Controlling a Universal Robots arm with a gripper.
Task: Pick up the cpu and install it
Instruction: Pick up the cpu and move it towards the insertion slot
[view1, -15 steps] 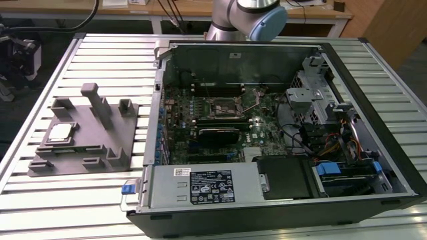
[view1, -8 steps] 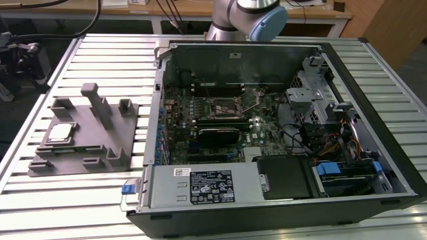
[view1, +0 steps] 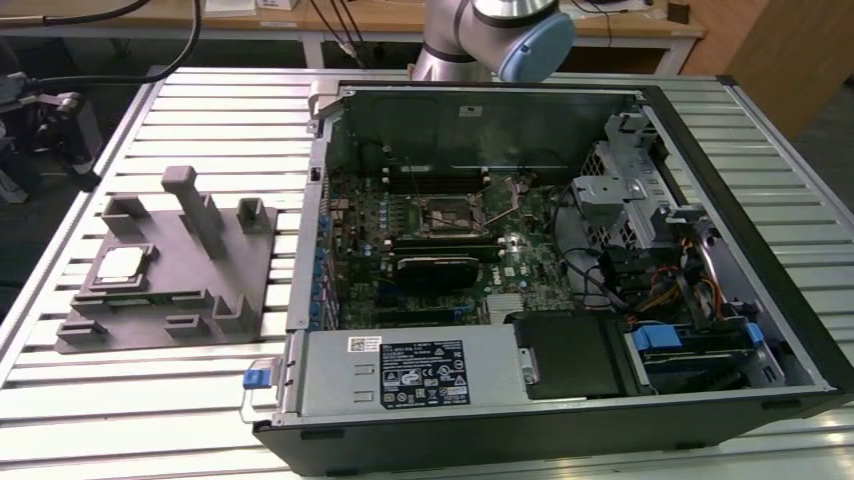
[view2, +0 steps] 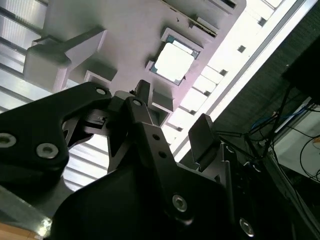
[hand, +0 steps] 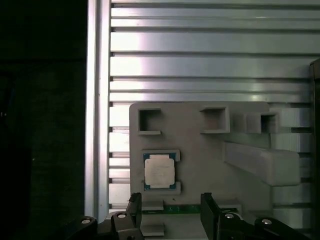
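1. Exterior view: cpu flat in grey tray on tabletop, well apart from open case toward the exterior view's right.
2. Second wrist view: jaws spread, gripping nothing, near cpu but clear of it.
3. First wrist view: cpu seated in tray recess, just beyond the gap between spread jaws.
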